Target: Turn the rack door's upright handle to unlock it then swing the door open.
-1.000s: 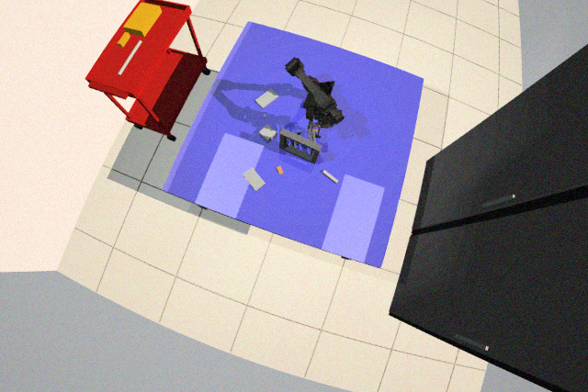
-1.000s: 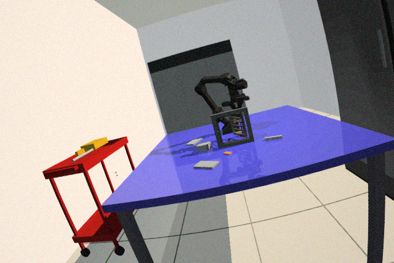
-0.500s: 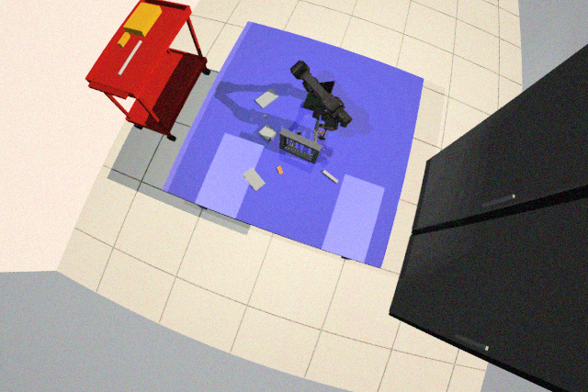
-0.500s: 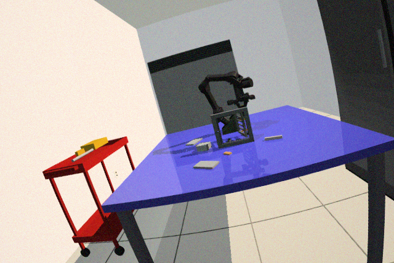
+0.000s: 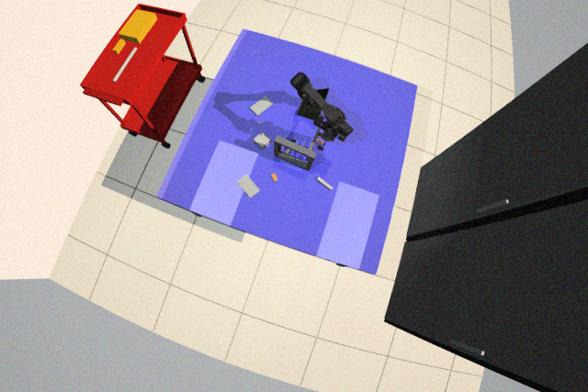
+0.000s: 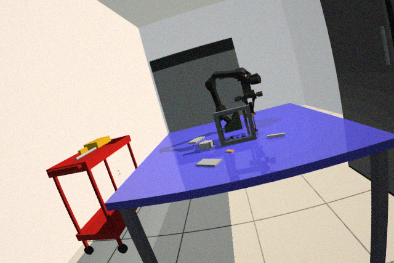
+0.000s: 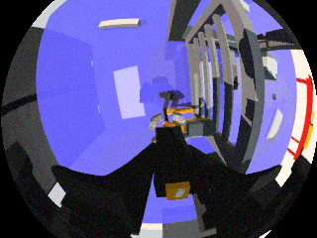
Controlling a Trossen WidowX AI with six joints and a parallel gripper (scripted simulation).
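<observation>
Pincer (image 5: 319,140) (image 6: 252,110) (image 7: 170,149) clenched on handle (image 7: 164,110). Door (image 6: 247,123) (image 7: 228,45) beside it, swung well out from frame (image 5: 293,142) (image 6: 232,109). Unlocking judged done; 80 degrees unconfirmed. Left: finish swing, release, withdraw.

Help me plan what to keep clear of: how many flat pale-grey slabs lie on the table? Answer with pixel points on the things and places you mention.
2. In the exterior view, one (image 5: 261,106) (image 6: 196,140) (image 7: 274,124) lies farther back; the other (image 5: 248,185) (image 6: 209,162) sits nearer the front. The arm may hide more.

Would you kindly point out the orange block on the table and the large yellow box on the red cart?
Orange block (image 5: 274,176) (image 6: 229,151): top and exterior views, its upper face.
Large yellow box (image 5: 141,23) (image 6: 99,141): same views, its top.
</observation>
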